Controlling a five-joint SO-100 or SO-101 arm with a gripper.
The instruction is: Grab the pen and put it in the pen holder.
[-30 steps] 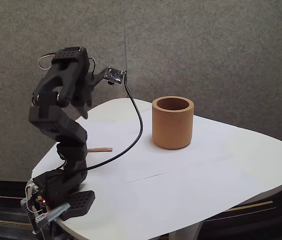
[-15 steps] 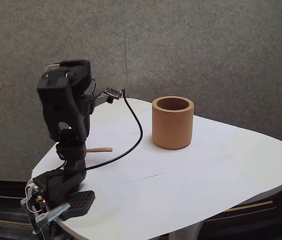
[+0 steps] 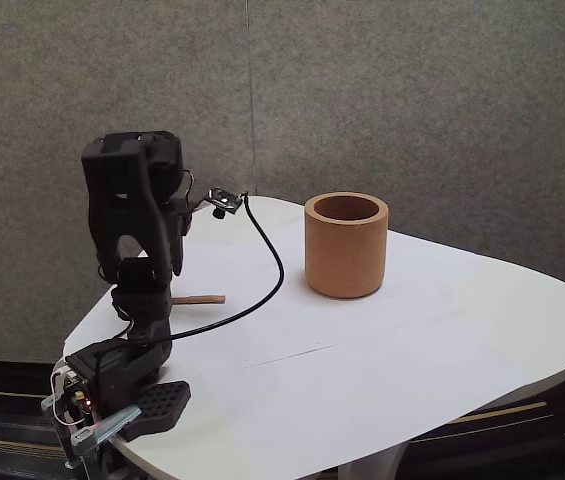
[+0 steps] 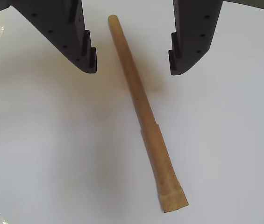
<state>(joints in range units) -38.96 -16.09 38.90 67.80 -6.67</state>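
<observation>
Wrist view: gripper point(image 4: 132, 70) jaws partly open, holding nothing, touching nothing, hanging above white table point(image 4: 234, 140). Pen point(image 4: 143, 109) flat on table, upper end between black fingers point(image 4: 82, 46), closer to left one in this view; thicker end runs down past fingertips.

Fixed view: arm point(image 3: 134, 250) folded over pen point(image 3: 200, 299) at table's left edge. Black cable point(image 3: 267, 260) loops beside it. Pen holder point(image 3: 346, 245) upright, well apart, farther right.

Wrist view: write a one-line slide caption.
Open hand poised above the wooden pen lying flat on the white table, one finger on each side of its thin end.
</observation>
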